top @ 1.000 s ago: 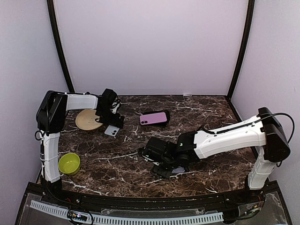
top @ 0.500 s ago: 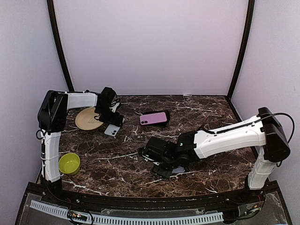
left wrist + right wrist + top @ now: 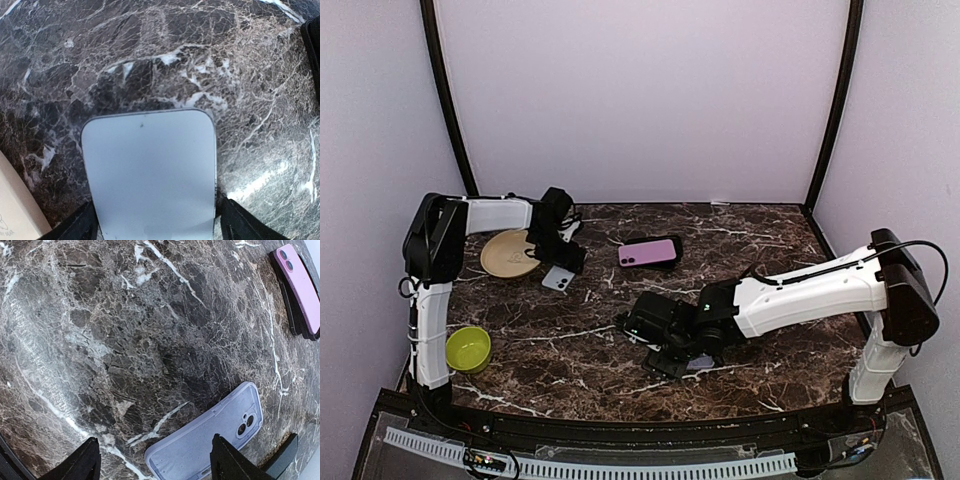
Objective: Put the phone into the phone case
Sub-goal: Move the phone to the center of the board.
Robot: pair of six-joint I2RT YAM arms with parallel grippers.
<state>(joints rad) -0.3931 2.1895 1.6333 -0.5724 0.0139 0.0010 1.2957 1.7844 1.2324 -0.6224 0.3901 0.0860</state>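
Shows the pale phone (image 3: 150, 175) lying flat on the dark marble counter (image 3: 150, 50) at far left, just beside a tan plate (image 3: 505, 255). Has the left pincer (image 3: 157, 206) spread wide across it, a finger (image 3: 80, 226) close at each long edge; cannot tell grip from mere contact. Places the lilac phone case (image 3: 205, 435) well apart, near the counter's middle, camera cutout showing, partly beneath the right pincer (image 3: 155, 440), jaws wide and holding nothing. Catches a pink phone (image 3: 646, 253) on a black backing (image 3: 286, 295) between the two toward the back, a green bowl (image 3: 468, 348) at near left.
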